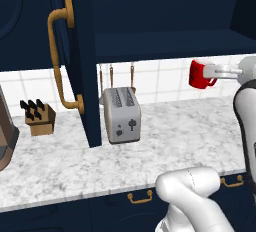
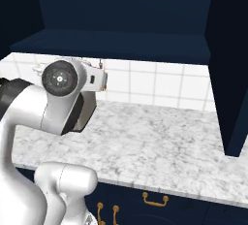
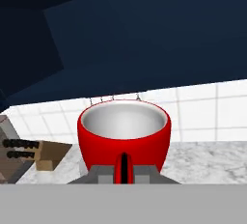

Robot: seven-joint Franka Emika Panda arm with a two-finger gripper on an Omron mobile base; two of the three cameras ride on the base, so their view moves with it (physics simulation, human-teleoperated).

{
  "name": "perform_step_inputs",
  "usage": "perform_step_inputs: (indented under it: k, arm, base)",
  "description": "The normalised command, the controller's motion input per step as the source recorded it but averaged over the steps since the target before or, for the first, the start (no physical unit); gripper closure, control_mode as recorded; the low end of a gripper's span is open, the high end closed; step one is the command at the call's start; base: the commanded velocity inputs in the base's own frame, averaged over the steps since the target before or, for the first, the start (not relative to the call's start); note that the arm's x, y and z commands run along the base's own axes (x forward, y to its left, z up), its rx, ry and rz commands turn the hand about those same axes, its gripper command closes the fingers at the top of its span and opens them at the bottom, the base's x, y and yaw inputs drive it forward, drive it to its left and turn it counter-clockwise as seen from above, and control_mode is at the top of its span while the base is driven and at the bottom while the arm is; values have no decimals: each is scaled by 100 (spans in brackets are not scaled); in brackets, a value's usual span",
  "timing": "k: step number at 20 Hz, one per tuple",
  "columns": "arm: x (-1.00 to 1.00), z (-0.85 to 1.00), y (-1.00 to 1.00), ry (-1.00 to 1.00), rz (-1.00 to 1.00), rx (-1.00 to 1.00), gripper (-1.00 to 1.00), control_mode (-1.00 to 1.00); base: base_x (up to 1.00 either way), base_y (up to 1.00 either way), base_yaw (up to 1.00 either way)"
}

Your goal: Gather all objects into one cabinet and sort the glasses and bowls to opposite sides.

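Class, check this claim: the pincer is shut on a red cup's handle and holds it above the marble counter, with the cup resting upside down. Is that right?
Not quite. The red cup is upright, not upside down: the hand view shows its open mouth facing up. The rest stands: the pincer is shut on its handle, above the marble counter.

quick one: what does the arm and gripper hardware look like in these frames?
Glossy white rounded arm links with dark grey-black joint bands. A round dark grey cap with a small centre mark sits on the wrist joint. The gripper is a pale grey-white hand; its fingertips are small grey blocks. No cables visible.
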Motion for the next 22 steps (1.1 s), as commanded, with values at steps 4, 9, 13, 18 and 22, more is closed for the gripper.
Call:
perform_step_inputs:
  k: [4, 9, 13, 18, 22]
  arm:
    - [-97, -52, 0, 7, 0, 0, 100, -100]
    - [-77, -25, 0, 3, 0, 0, 100, -100]
    - [-60, -20, 4, 0, 0, 0, 100, 100]
    - [0, 0, 0, 0, 0, 0, 100, 100]
    - [0, 0, 0, 0, 0, 0, 100, 100]
  base:
    - [0, 0, 0]
    - [0, 0, 0]
    - [-22, 4, 0]
    - [-98, 28, 0]
    - [-100, 41, 0]
